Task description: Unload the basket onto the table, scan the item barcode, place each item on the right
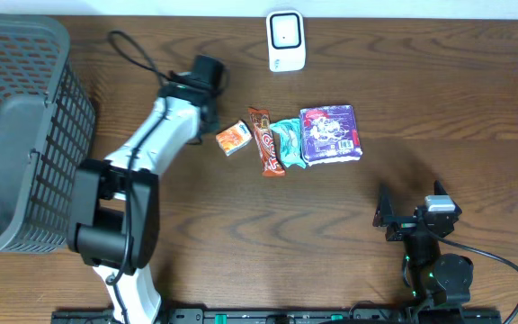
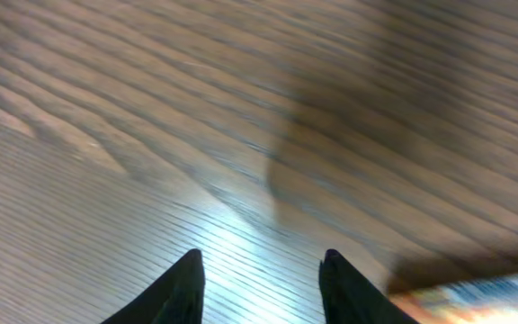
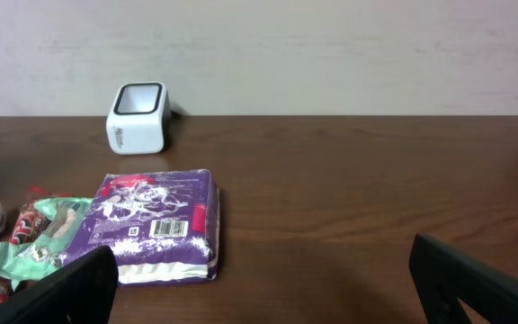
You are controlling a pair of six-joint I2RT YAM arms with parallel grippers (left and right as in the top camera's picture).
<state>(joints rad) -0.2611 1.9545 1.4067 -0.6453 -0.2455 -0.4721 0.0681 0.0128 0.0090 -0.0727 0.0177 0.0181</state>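
The worktop (image 1: 439, 108) is brown wood. The left tool (image 2: 259, 281) is partly open with nothing in it, and the orange snack pack (image 1: 233, 138) lies just to its right. The right tool (image 3: 263, 288) is wide open and empty.

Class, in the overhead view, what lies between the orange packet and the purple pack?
A brown snack bar, then a teal wrapper, seen in the overhead view.

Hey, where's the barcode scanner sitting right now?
In the overhead view the white scanner stands near top centre, at the far edge of the table. It is apart from and just beyond the purple packet.
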